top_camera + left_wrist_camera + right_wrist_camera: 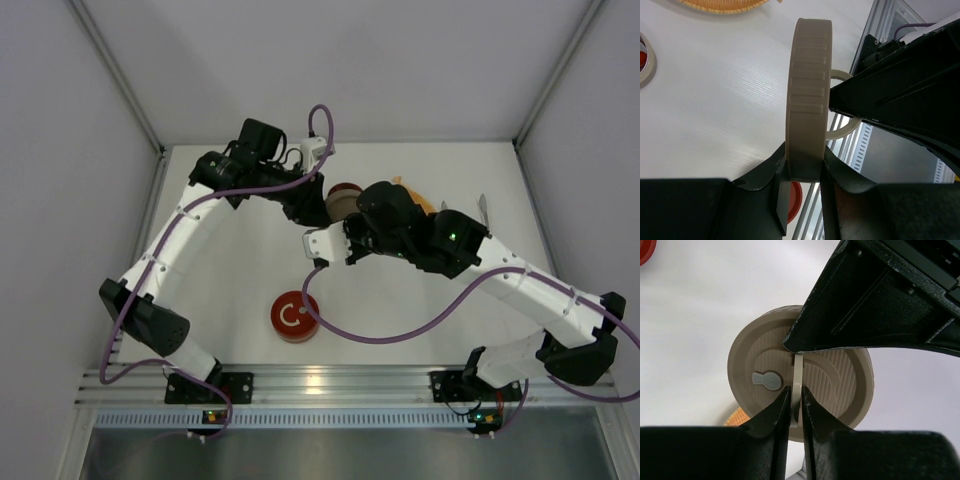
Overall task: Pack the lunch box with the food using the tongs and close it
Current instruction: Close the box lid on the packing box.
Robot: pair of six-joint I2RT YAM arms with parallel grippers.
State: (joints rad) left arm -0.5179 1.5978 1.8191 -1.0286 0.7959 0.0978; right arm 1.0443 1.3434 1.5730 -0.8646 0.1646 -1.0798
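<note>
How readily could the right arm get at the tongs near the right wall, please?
Probably not yet: the right gripper is shut on the handle of the beige lid, whose rim the left gripper clamps. The tongs lie partly hidden beneath the right arm.

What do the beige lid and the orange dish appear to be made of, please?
The beige lid looks like moulded plastic with a matte finish: ribbed grooves on its face, raised bars on its rim, and a thin handle in the same colour. The orange dish seems woven, perhaps wicker or an imitation; only its braided edge shows.
</note>
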